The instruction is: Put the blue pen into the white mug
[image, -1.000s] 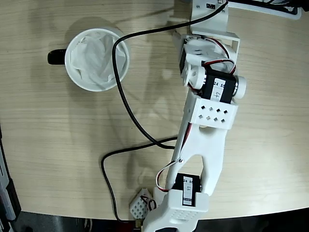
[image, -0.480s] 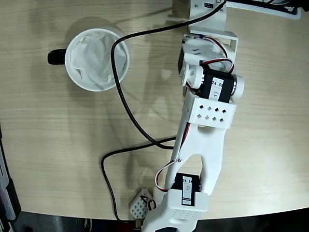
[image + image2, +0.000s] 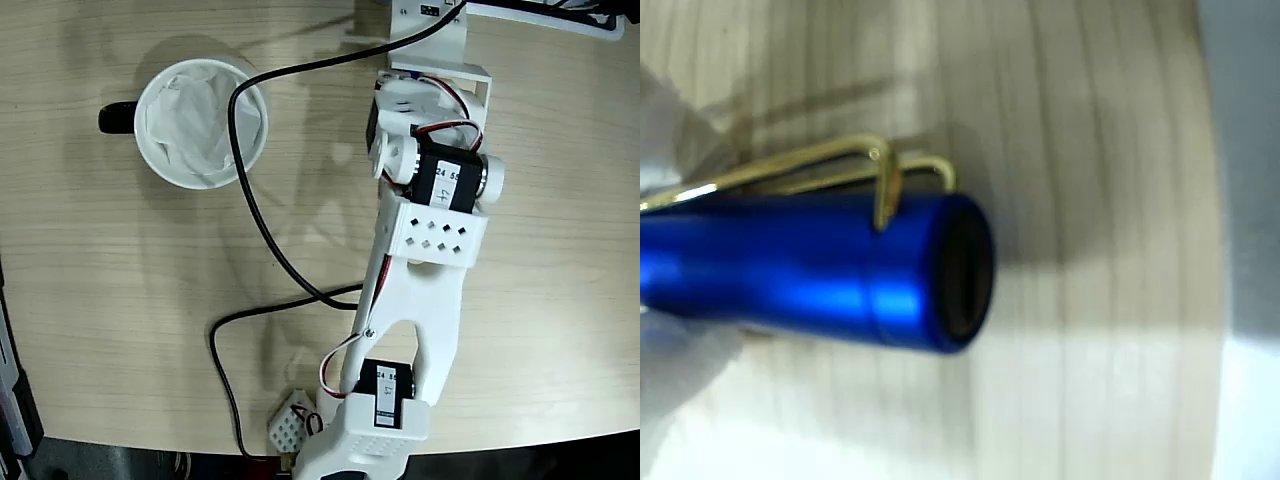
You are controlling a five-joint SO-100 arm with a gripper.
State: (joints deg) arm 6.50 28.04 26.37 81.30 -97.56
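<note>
The blue pen (image 3: 830, 265) fills the wrist view, lying across the picture just above the wooden table, with its open cap end to the right and a metal wire clip (image 3: 840, 165) on top. My gripper (image 3: 665, 260) looks shut on the blue pen; its blurred white fingers (image 3: 675, 365) show at the left edge, above and below the barrel. In the fixed view the white mug (image 3: 150, 160) stands at the upper left, paper-lined, with its black handle (image 3: 117, 119) pointing left. The arm (image 3: 425, 260) reaches from the table's front edge up to the top of the picture, with the gripper and the pen out of view.
A black cable (image 3: 262, 215) runs from the arm's wrist end across the mug's right rim and loops over the table's middle. A small white perforated part (image 3: 290, 428) lies by the front edge. A dark object (image 3: 12, 400) stands at the left edge.
The arm's wrist and forearm have shifted slightly to the left. The mug stays in place, but the cable's loop has shifted slightly left with the arm.
</note>
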